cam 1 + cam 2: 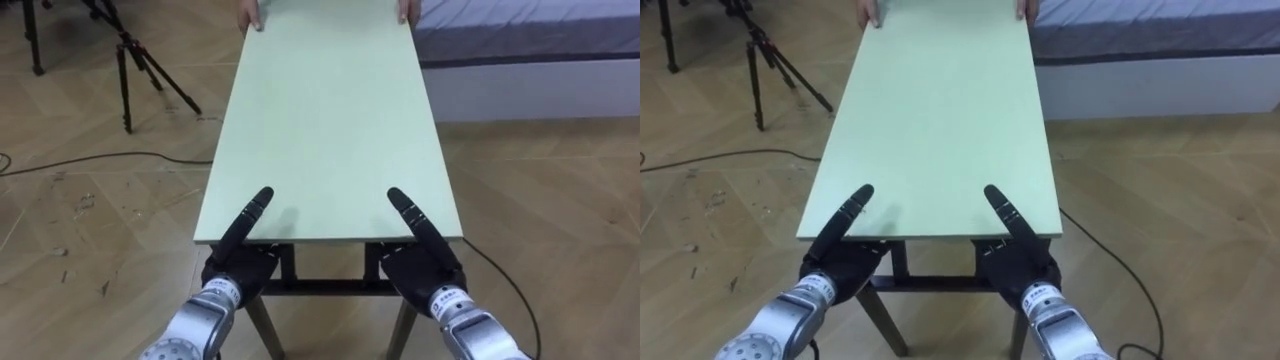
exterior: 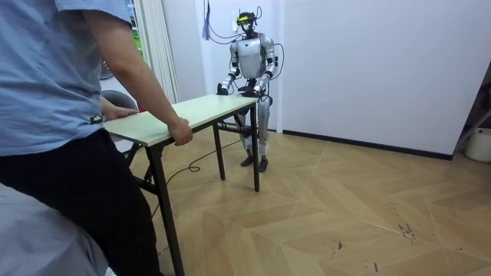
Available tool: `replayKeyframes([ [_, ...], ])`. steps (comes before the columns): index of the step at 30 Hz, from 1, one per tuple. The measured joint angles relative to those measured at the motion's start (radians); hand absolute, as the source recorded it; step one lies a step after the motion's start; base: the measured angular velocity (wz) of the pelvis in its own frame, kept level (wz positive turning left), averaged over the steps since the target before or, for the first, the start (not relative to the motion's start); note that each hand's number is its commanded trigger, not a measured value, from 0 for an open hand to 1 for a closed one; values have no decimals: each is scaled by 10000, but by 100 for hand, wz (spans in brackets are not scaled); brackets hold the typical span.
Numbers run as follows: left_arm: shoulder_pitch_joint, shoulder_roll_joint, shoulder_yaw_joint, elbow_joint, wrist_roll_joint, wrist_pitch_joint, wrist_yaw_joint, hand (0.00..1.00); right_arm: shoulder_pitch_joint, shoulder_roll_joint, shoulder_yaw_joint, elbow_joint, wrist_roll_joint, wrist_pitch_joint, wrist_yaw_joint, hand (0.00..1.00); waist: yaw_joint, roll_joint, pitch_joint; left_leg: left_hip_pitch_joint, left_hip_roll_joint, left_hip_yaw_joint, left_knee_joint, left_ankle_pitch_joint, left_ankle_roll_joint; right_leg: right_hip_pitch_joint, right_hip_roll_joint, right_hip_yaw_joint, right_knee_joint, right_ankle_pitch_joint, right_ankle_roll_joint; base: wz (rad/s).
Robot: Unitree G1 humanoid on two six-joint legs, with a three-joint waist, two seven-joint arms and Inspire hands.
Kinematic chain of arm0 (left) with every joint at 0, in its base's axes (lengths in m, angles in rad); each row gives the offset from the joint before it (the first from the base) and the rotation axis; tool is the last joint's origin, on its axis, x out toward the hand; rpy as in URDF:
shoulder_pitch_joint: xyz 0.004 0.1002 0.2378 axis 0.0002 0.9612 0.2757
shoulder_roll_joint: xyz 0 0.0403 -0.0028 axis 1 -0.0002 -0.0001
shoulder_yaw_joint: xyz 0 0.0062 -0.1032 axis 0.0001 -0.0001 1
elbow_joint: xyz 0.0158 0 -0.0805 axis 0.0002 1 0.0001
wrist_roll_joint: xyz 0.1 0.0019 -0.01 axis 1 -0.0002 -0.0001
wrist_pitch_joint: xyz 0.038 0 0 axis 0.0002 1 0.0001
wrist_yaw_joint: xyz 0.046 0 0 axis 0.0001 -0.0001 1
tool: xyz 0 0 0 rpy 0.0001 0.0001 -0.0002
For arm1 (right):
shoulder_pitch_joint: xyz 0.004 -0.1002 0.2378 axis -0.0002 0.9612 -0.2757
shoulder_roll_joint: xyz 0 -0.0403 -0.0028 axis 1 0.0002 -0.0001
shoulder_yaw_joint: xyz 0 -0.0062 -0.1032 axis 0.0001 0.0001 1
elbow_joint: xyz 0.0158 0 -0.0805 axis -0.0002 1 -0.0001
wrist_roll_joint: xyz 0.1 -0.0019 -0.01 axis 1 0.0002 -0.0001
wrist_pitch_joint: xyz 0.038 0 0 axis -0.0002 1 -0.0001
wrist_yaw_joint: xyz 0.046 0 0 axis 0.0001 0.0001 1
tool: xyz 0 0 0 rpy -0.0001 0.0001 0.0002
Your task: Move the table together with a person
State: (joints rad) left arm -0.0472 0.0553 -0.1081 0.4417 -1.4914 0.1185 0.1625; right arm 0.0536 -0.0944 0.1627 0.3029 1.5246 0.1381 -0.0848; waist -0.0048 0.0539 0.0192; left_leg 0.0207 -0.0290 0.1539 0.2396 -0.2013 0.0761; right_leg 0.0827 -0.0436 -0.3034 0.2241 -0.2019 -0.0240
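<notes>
Left hand [image 1: 238,266], right hand [image 1: 420,266] at table [image 1: 330,110] near edge; person [image 2: 61,77] grips far end.

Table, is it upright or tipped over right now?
Upright: the table has its top up and legs down, a person holding one end, the left hand and right hand at the other.

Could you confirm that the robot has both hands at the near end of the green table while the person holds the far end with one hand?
No: the person holds the far end with both hands, one hand and the other hand at its corners, as the left eye view shows. The robot's left hand and right hand are at the near end of the green table.
</notes>
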Motion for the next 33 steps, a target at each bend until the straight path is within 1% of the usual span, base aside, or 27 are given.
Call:
replayKeyframes([
  [1,0,-6,0,-82,-1,-10,164,76,-1,15,0,-28,42,-20,-63,0,0,0,0,-2,0,8,1,0,0,-9,-2,2,0,2,0,0],
  [2,-1,-24,0,-134,-15,-24,290,94,-4,43,1,-32,55,-68,-102,20,3,0,0,-2,3,34,-4,0,1,-14,-4,14,2,2,1,-3],
  [3,-2,-38,0,-177,-37,-47,406,100,-23,51,1,-32,59,-81,-153,82,2,1,0,-1,5,52,-4,0,1,-17,-5,24,7,2,1,0],
  [4,-2,-46,0,-207,-53,-58,464,100,-30,51,1,-32,65,-84,-178,100,2,1,-1,-1,5,56,-5,0,1,-19,-6,27,8,3,1,0],
  [8,-2,-90,-1,-411,-98,-100,935,100,-80,59,10,-44,107,-103,-359,100,3,-1,-1,9,6,71,-7,2,5,-20,-6,42,7,16,5,0],
  [11,-3,-99,-2,-487,-95,-113,1109,100,-85,102,19,-99,105,-152,-511,100,3,-2,-2,13,6,75,-12,5,9,-21,-9,43,12,17,5,0],
  [12,-3,-108,-4,-491,-96,-116,1121,100,-110,103,30,-97,103,-154,-668,100,5,-2,-2,14,6,75,-14,5,11,-21,-9,42,12,18,5,0],
  [13,-3,-159,-18,-512,-91,-116,1153,100,-149,105,30,-90,103,-187,-1040,100,58,-1,-1,12,4,75,-21,9,17,-23,-12,33,10,18,5,0],
  [15,-5,-221,-75,-512,-73,-116,1401,100,-163,123,36,-84,100,-233,-1493,100,98,-2,-1,4,3,75,-36,10,18,-37,-12,29,1,18,6,0],
  [16,12,-315,-82,-514,-74,-118,1496,100,-137,127,37,-83,99,-274,-1639,100,110,-1,-1,-35,-1,69,-40,10,18,-75,-13,28,-7,18,6,0],
  [19,9,-347,-89,-558,24,-137,1498,100,-161,142,58,-90,10,-348,-1638,100,112,-5,-2,-85,-3,66,-41,11,18,-125,-12,44,-10,19,7,0],
  [20,9,-354,-115,-558,33,-140,1498,100,-164,145,145,-89,-141,-498,-1638,100,114,-8,-1,-82,-4,67,-43,11,18,-124,-12,68,-11,19,8,0],
  [21,9,-357,-128,-558,108,-145,1497,100,-163,161,147,-89,-218,-523,-1638,100,114,-9,0,-82,-7,68,-48,11,19,-126,-12,79,-14,19,8,0],
  [23,10,-377,-128,-556,332,-169,1498,100,-162,188,147,-88,-264,-529,-1639,100,115,-15,4,-82,-12,74,-48,11,19,-136,-12,149,-23,19,9,0],
  [28,26,-387,-128,-548,445,-169,1501,100,-163,240,128,-81,-373,-549,-1640,100,118,-17,7,-92,-11,96,-48,11,20,-154,1,271,-24,19,10,0],
  [33,32,-392,-128,-548,540,-166,1494,100,-163,241,129,-83,-378,-552,-1640,100,118,-18,7,-95,-11,94,-84,11,20,-162,9,295,-31,18,11,0],
])
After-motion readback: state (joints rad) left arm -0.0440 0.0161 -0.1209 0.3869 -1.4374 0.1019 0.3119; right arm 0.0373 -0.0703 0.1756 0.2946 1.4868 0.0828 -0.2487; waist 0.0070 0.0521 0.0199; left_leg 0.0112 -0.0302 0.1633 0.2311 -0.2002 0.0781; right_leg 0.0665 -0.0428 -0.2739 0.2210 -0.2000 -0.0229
